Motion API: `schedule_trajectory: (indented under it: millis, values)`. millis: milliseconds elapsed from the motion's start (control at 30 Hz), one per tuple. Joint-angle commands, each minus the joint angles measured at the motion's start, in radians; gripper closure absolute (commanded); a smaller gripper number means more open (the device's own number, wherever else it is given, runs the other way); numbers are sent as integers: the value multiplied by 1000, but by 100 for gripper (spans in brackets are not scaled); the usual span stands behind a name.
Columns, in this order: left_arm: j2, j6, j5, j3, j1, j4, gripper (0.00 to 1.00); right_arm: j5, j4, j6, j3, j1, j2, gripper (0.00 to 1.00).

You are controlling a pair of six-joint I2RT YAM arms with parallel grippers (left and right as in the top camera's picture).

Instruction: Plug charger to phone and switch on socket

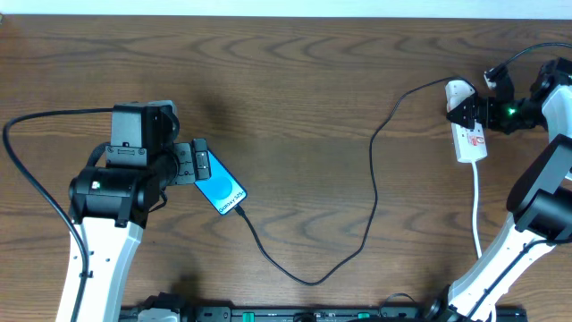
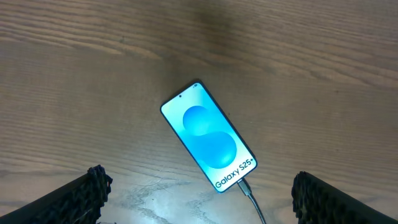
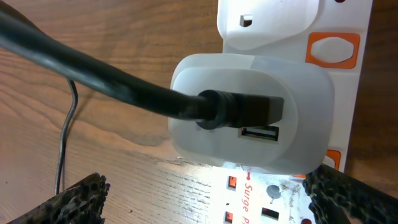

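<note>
The phone (image 1: 223,192) lies slanted on the wooden table, its blue screen (image 2: 208,137) lit. The charger (image 1: 313,279), a thin black cable, has its plug tip (image 2: 244,185) seated in the phone's lower end. It loops across the table up to a white adapter (image 3: 249,112) on the socket (image 1: 471,141). My left gripper (image 2: 199,208) hovers open over the phone, with nothing between its fingers. My right gripper (image 3: 208,202) stands open above the socket (image 3: 273,193), just short of the adapter. Small red lights (image 3: 231,182) glow on the strip.
The socket's white cord (image 1: 477,210) runs down toward the front edge beside the right arm. An orange-rimmed switch (image 3: 334,48) sits on the strip beyond the adapter. A dark rail (image 1: 313,314) lines the table's front edge.
</note>
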Motion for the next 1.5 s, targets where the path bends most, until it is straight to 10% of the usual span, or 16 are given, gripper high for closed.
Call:
schedule_trajectory:
  millis: [0, 1467]
  values:
    - [0, 16, -13, 16, -3, -3, 5, -65, -9, 11, -7, 13, 23, 1]
    - [0, 16, -13, 16, -3, -3, 4, -57, 23, 23, -7, 21, 23, 1]
